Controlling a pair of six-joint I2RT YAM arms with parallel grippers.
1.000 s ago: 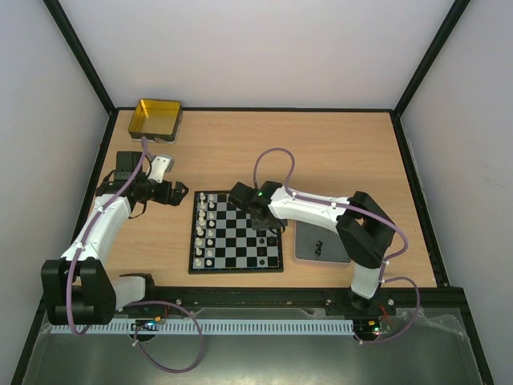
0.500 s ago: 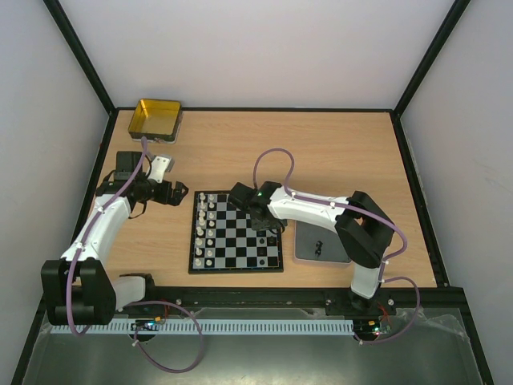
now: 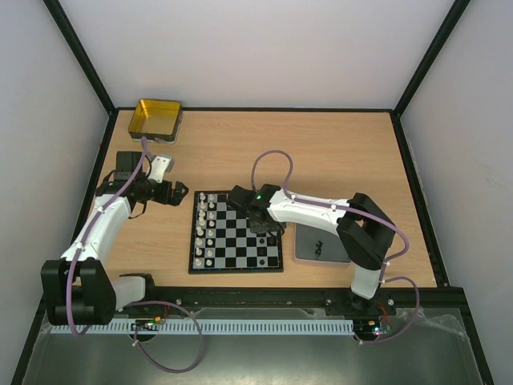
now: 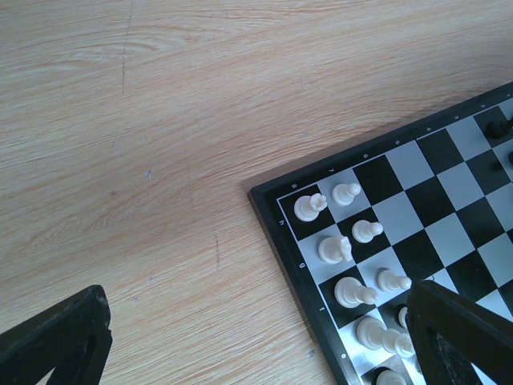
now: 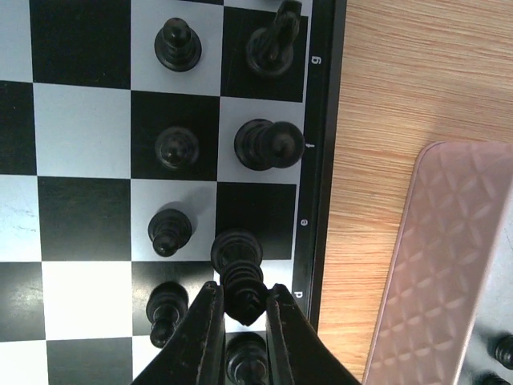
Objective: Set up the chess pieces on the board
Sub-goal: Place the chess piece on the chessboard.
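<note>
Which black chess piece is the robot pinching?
The tall black piece by the board's lettered edge. Only it is clamped in the right gripper; the other black pieces stand free on their squares.

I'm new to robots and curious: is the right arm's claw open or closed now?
Closed. In its wrist view the right gripper squeezes a black chess piece from both sides, at the edge of the board.
</note>
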